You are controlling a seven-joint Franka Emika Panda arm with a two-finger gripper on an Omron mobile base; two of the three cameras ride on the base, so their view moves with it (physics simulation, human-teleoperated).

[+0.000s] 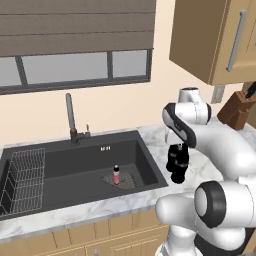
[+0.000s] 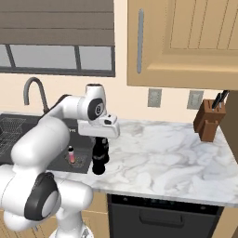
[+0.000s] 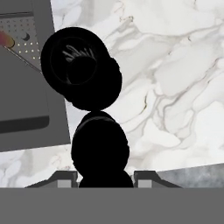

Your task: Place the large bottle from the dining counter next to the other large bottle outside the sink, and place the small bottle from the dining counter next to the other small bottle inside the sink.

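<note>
Marble surface (image 2: 158,153) beside the sink (image 1: 75,167) carries two black cola-shaped bottles standing close together just right of the basin's rim. From the hand view, looking straight down, the large bottle (image 3: 99,151) sits directly under the end effector (image 3: 105,177), between its fingertips, while the other large bottle (image 3: 81,65) stands just beyond it, nearer the sink edge, the two nearly touching. In the base views the end effector (image 1: 178,150) points downward over the bottles' necks, and the dark bottles (image 2: 99,160) merge into one shape below the hand. Whether the fingers are clenched on the large bottle or released cannot be told, since the bottle's black top hides the tips. Inside the sink, the other small bottle (image 1: 116,174), pink-red with a dark cap, stands upright on the drain mat (image 1: 121,180). A wire rack (image 1: 25,180) fills the basin's left end, and a tall dark faucet (image 1: 71,117) rises behind it. A knife block (image 2: 210,120) stands at the far right of the surface.
</note>
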